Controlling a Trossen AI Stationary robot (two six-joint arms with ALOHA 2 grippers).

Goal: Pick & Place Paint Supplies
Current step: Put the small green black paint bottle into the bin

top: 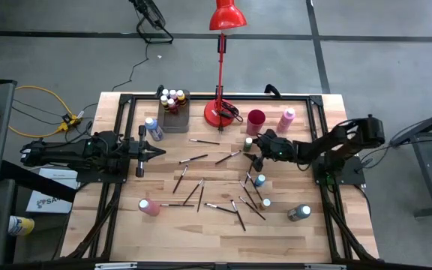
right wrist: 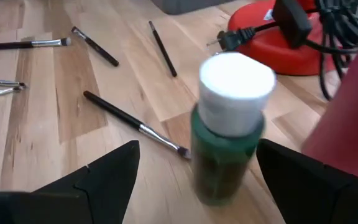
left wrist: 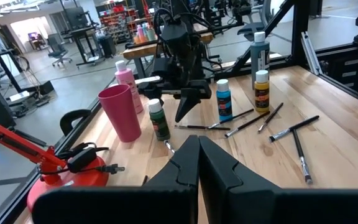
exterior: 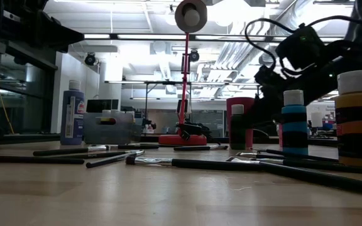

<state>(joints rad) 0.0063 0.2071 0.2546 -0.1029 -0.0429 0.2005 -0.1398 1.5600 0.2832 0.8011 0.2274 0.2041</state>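
While most supplies lie loose, sorting has barely begun.
Left gripper waits, fingers together, empty; grey bin holds several bottles; right gripper spreads wide, green paint bottle between its fingers, ungrasped; paintbrushes strewn over the tabletop.

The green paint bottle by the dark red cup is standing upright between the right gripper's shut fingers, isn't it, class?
Not quite. The right gripper is wide open, not shut: the right wrist view shows its fingers spread apart on either side of the green paint bottle, with gaps visible. The rest holds: the bottle stands upright beside the dark red cup, between the fingers.
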